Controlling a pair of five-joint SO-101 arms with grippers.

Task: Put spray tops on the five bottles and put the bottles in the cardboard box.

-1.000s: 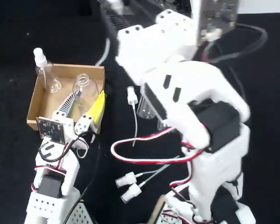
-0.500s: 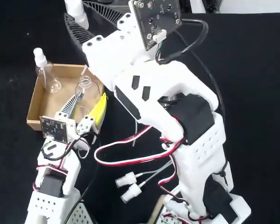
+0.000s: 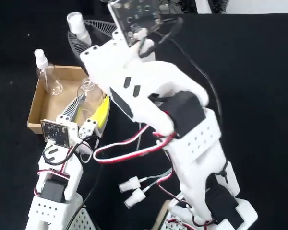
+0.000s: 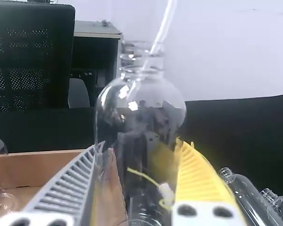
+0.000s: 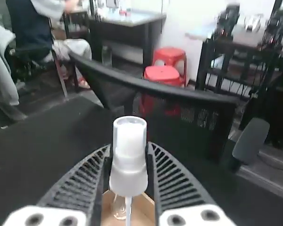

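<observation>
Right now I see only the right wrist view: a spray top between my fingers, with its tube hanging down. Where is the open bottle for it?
Observer: The left gripper holds the open bottle upright, at the side of the cardboard box that faces the right arm.
Operator: Good. Is my tube above its neck, or beside it?
Observer: Neither. In the left wrist view the tube of your spray top comes down from above and enters the neck of the bottle.
</observation>
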